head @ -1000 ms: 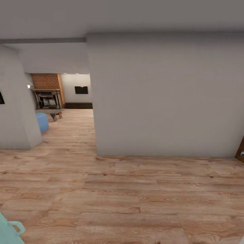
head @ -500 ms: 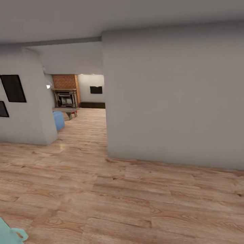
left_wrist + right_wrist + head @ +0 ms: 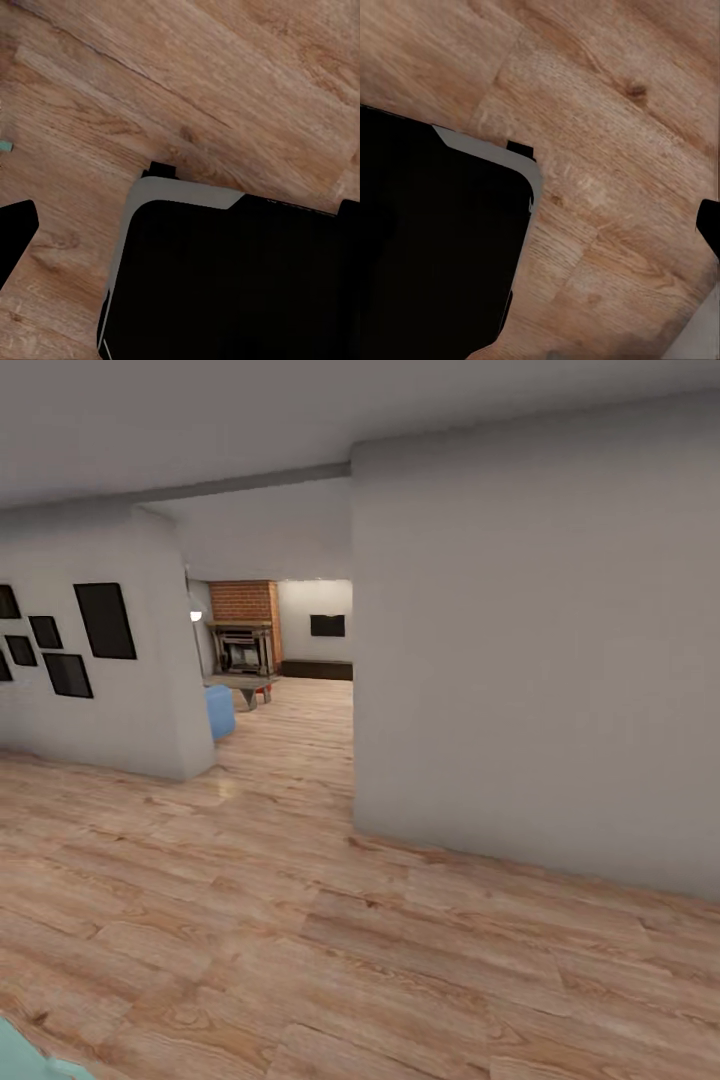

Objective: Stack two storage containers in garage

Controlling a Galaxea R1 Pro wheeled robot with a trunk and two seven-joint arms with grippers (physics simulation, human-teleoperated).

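Leftward the view has swung — both wrists face wood floor (image 3: 225, 75); grips unreadable.

Looked like a home, hallway bit: wood-plank flooring (image 3: 300, 920), plain pale walls (image 3: 520, 660), cluster of black picture frames (image 3: 70, 635) hung on one. Opened through a gap onto a living room (image 3: 290, 660) with brick column (image 3: 243, 600), wall-mounted TV (image 3: 328, 625), blue sofa corner (image 3: 220, 710).
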